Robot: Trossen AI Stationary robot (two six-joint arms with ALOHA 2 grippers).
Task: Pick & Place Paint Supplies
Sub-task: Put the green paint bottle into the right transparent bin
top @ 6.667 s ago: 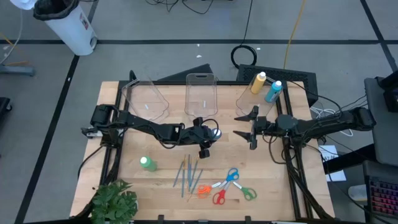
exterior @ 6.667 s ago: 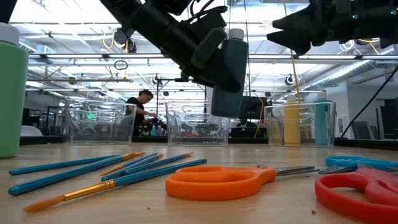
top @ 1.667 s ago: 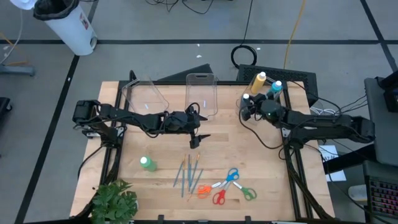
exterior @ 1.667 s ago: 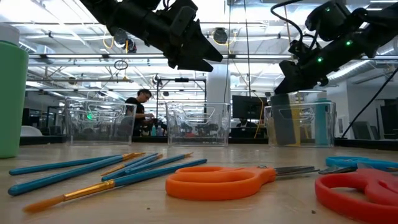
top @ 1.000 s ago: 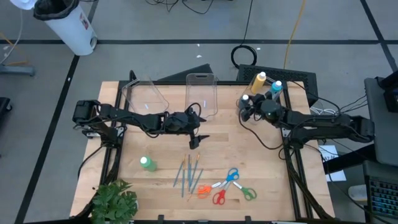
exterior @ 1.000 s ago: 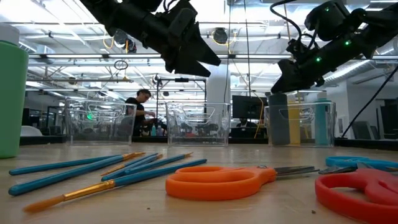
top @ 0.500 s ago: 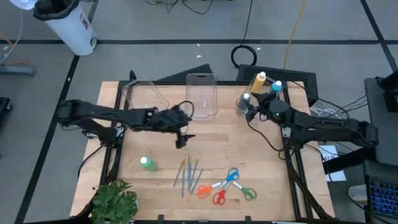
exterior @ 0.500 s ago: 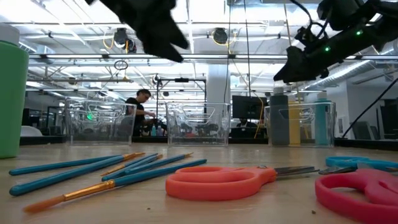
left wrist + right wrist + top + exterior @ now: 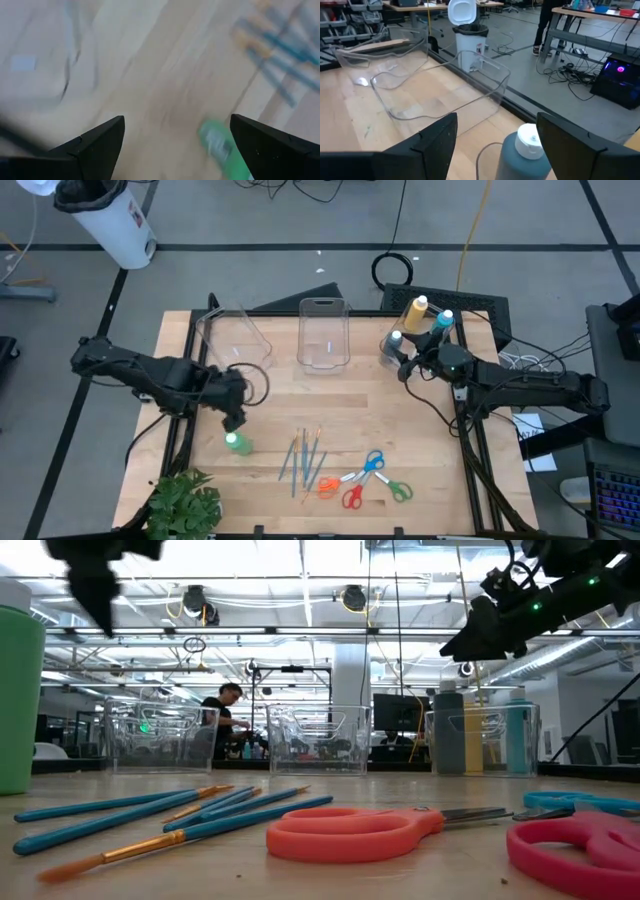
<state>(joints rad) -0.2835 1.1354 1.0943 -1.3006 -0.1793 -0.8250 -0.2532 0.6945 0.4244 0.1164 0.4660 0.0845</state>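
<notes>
A green bottle (image 9: 238,443) stands upright on the table's near left. My left gripper (image 9: 235,422) hangs just above it, pointing down, open; in its wrist view the bottle (image 9: 222,150) shows between the fingers, blurred. Several blue-handled brushes (image 9: 305,460) and several scissors (image 9: 362,480) lie at the near middle. A grey-blue bottle (image 9: 396,340), a yellow one (image 9: 415,312) and a blue one (image 9: 442,327) stand in the right clear bin (image 9: 480,740). My right gripper (image 9: 405,365) is open, just short of the grey-blue bottle (image 9: 527,150).
Two more clear bins, the left one (image 9: 235,340) and the middle one (image 9: 322,332), stand along the far edge. A leafy plant (image 9: 185,505) sits at the near left corner, close to the green bottle. Bare wood lies between the bins and the brushes.
My left gripper has swung from near the middle bin toward the table's left and near edges, tipping over to point down above the green bottle. My right gripper has come over to the grey-blue bottle, which was in my left gripper and now stands in the right bin.
</notes>
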